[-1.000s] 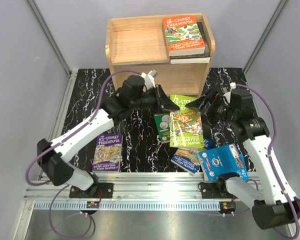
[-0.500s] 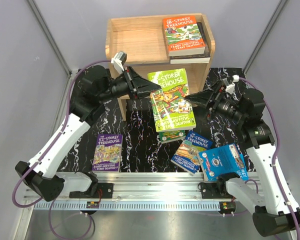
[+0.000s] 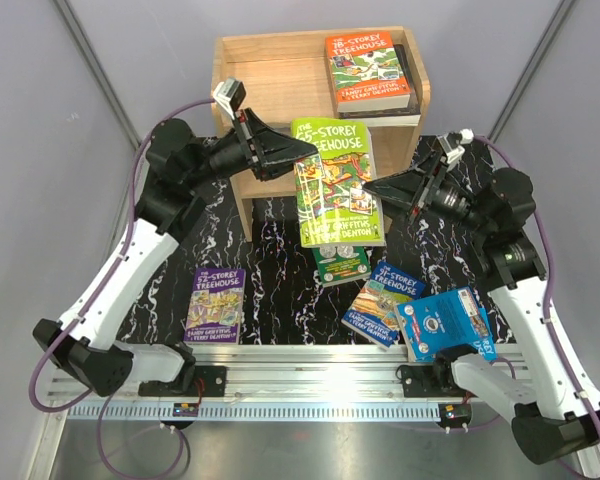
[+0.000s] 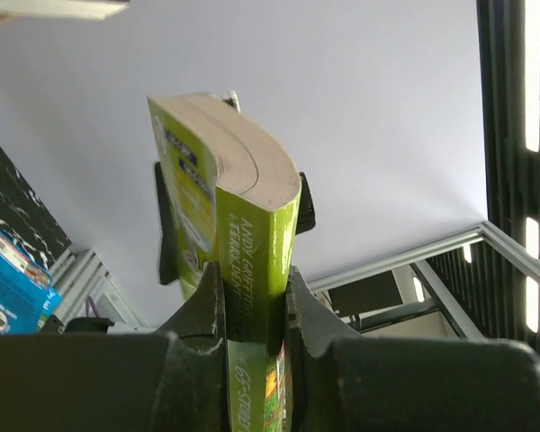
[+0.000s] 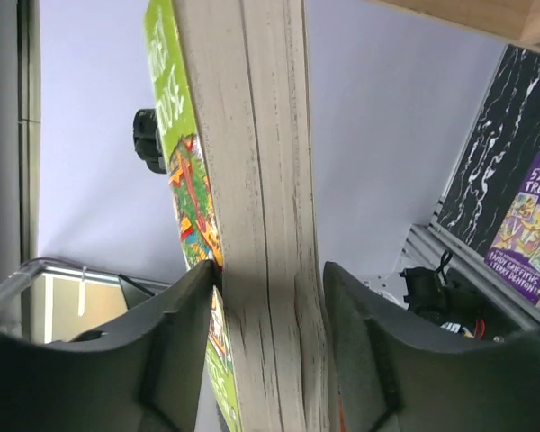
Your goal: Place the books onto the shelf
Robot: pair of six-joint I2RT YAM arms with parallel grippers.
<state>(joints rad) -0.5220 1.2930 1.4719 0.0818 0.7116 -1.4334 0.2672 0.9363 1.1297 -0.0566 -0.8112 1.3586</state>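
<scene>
The green book (image 3: 338, 185) hangs in the air in front of the shelf (image 3: 270, 90). It is tilted, with its front cover facing up and its top edge close to the front of the upper tier. It touches neither the shelf nor the table.

The left gripper (image 4: 252, 274) is at the book's upper left corner. Its two fingers are pressed together on the spine, one on each cover, and hold it firmly. The right gripper (image 5: 268, 270) comes in from the opposite side, about halfway down the page edge. Its jaws straddle the block of pages: one finger lies against the front cover and the other sits just beside the back cover. I cannot tell whether they are actually squeezing.

On the right half of the upper tier, an orange book (image 3: 368, 68) lies flat on a darker book (image 3: 411, 68) that shows only its edges. The left half of that tier is bare wood.

A coin-cover book (image 3: 341, 263) lies on the black marbled table (image 3: 280, 280) directly below the raised book. Toward the right arm's base is a blue Treehouse book (image 3: 382, 302), with a bright blue book (image 3: 445, 325) touching its right corner. A purple book (image 3: 217, 305) lies well apart on the left, near the left arm's base.
</scene>
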